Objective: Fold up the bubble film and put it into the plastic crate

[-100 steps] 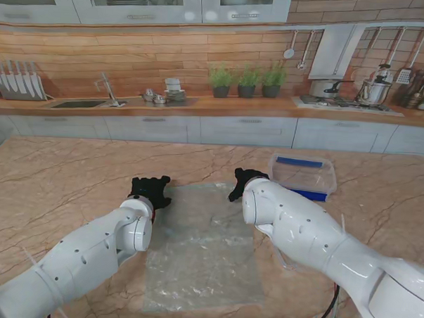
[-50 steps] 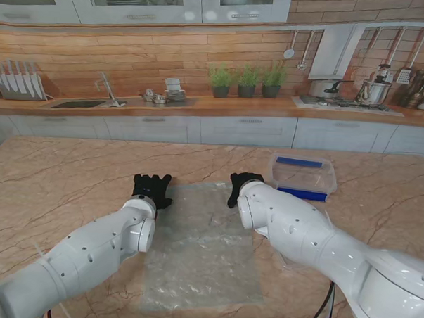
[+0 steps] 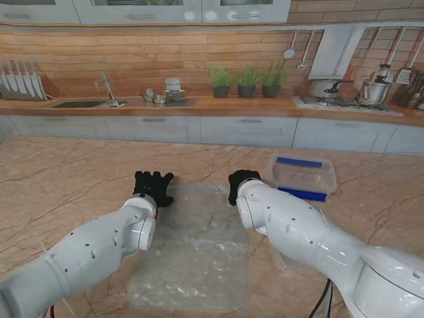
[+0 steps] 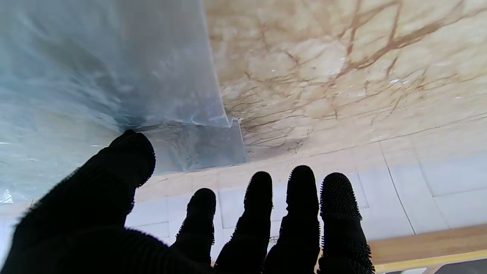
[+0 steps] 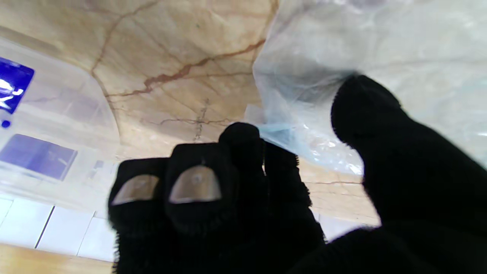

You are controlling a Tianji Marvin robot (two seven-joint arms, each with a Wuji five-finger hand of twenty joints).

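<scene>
Stand view: the bubble film (image 3: 197, 250) lies flat on the marble table (image 3: 56, 173) between my arms. My left hand (image 3: 153, 187), fingers spread, rests at its far left corner — my right hand (image 3: 240, 185), fingers curled, pinches the far right corner, beside the plastic crate (image 3: 303, 176).

The bubble film (image 3: 194, 253) has slid toward six o'clock (skewing leftward); both robot hands crept toward twelve.

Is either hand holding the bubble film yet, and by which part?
The right hand pinches a far corner of the bubble film. The left hand is open at the other far corner.
</scene>
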